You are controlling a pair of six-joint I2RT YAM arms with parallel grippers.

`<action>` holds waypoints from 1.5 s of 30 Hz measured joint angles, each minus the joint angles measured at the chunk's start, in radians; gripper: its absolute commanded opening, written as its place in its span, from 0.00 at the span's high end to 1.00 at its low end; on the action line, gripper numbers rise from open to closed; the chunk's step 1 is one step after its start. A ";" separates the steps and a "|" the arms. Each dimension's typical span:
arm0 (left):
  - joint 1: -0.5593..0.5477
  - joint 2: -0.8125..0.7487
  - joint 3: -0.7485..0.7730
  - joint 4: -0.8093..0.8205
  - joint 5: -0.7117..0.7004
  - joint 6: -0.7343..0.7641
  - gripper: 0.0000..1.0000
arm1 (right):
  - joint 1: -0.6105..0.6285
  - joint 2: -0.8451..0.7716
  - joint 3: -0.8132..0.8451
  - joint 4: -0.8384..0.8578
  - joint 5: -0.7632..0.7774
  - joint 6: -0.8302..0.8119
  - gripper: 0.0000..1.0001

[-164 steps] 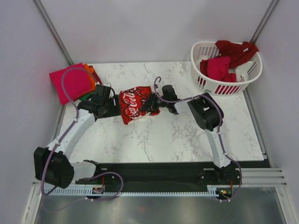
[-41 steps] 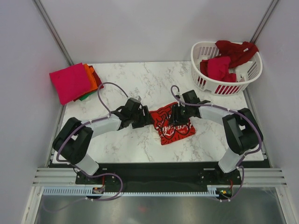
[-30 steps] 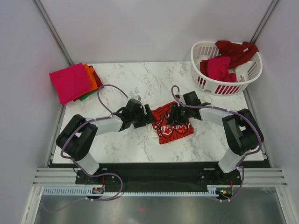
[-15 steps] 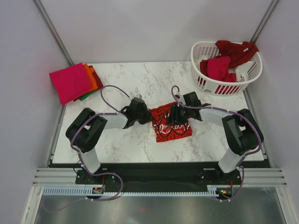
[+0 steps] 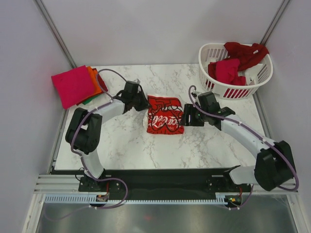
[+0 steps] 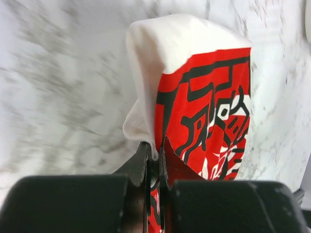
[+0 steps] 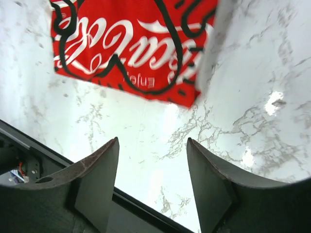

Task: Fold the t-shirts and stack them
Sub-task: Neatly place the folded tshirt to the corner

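Your left wrist view shows what the top view hides: the left gripper (image 6: 154,153) pinches the white-lined edge of the Coca-Cola t-shirt (image 5: 165,120), mid-table (image 5: 218,145). Your right gripper (image 7: 151,144) hangs spread, empty, just beside it.

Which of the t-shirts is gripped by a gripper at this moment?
The red Coca-Cola shirt mid-table: the left gripper is shut on its edge. The folded pile at the far left and the shirts in the basket lie untouched.
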State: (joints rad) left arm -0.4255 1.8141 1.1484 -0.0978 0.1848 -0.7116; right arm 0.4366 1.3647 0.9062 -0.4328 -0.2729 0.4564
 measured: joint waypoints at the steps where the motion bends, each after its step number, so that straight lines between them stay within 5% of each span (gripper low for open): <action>1: 0.031 0.000 0.017 -0.026 0.010 0.023 0.98 | 0.000 -0.039 0.018 -0.025 0.016 -0.002 0.33; 9: 0.223 0.014 0.230 -0.303 0.067 0.191 0.98 | -0.001 -0.226 0.094 -0.130 0.053 -0.028 0.30; 26: 0.561 0.296 1.128 -0.789 0.267 0.328 0.98 | -0.001 -0.224 0.082 -0.189 0.042 -0.084 0.29; 45: 0.907 0.270 1.175 -0.753 0.476 0.187 0.98 | 0.012 -0.142 0.047 -0.180 0.016 -0.087 0.29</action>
State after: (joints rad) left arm 0.4812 2.0846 2.3230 -0.8505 0.6613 -0.5247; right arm 0.4488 1.2224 0.9535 -0.6128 -0.2569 0.3698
